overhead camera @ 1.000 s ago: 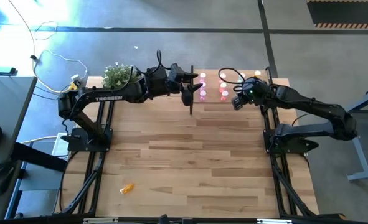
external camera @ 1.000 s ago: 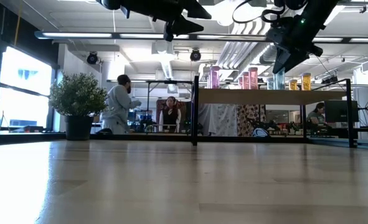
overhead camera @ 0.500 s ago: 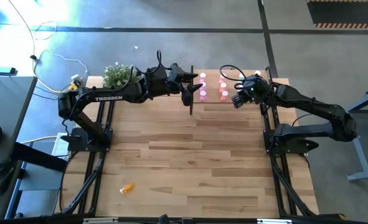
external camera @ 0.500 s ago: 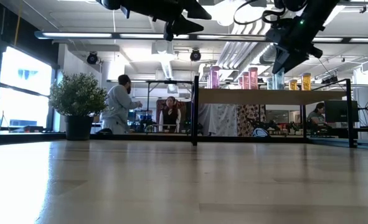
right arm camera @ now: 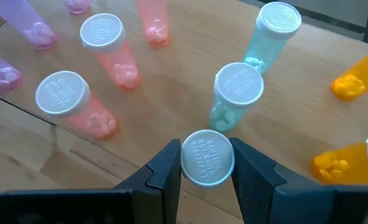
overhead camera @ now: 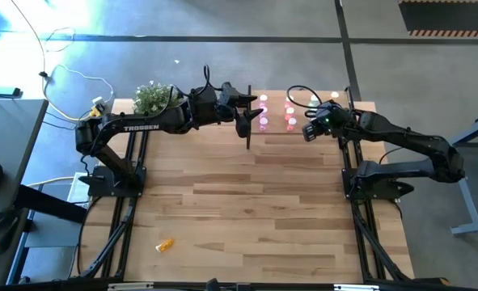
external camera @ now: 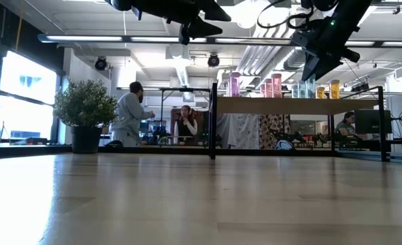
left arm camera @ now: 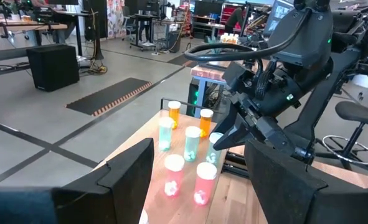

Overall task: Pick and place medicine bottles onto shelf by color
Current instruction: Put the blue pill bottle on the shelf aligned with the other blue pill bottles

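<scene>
Counter (overhead camera: 255, 202) | shelf (overhead camera: 327, 133) at its far edge, bottles grouped by colour | left tool (overhead camera: 243, 109) open, waiting beside | right tool (right arm camera: 207, 163) clamps white cap of pale green bottle (right arm camera: 207, 157) | we lower it upright beside the green pair, then release.

Overhead and table-level cameras look from afar; both wrist cameras closely share the shelf (overhead camera: 303, 113)

- right gripper (left arm camera: 224, 138) hanging right over the pale green bottles (left arm camera: 190, 142) on the shelf (left arm camera: 147, 146)
- orange bottles (left arm camera: 174, 114) to their right, pink ones (left arm camera: 172, 174) to their left
</scene>
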Robot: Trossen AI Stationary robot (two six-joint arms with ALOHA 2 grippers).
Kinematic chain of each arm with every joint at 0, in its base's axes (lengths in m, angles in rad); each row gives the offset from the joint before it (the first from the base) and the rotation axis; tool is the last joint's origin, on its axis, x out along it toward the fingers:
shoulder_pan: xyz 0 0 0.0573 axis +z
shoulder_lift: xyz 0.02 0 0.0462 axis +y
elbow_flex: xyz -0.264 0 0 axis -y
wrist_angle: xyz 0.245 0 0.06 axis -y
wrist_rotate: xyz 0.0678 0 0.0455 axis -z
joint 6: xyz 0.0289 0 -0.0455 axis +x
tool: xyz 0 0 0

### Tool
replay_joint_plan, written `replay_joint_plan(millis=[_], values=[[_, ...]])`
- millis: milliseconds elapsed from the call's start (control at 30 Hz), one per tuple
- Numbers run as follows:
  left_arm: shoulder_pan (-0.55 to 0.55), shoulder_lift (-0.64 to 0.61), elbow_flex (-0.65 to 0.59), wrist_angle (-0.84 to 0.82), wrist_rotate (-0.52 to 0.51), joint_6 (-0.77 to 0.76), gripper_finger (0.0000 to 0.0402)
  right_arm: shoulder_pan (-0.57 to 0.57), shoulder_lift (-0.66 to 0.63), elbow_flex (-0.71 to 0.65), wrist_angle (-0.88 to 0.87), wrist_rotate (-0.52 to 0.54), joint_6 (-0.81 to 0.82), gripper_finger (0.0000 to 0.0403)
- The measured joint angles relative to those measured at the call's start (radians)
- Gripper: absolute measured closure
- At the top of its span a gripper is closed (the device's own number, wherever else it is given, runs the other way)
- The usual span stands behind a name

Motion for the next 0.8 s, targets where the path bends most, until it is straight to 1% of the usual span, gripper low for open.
replay_joint_plan(millis=[133, 433, 800], values=[[0.0, 0.0, 0.0, 0.001, 0.0, 0.0, 0.0158, 0.0, 0.0, 0.0, -0.001, -0.015, 0.005, 0.0295], [0.0, 0.0, 0.0, 0.001, 0.0, 0.0, 0.0158, 0.0, 0.0, 0.0, -0.005, -0.015, 0.015, 0.0292], [0.0, 0.0, 0.0, 0.001, 0.0, -0.001, 0.0158, 0.0, -0.001, 0.0, -0.012, -0.023, 0.016, 0.0229]])
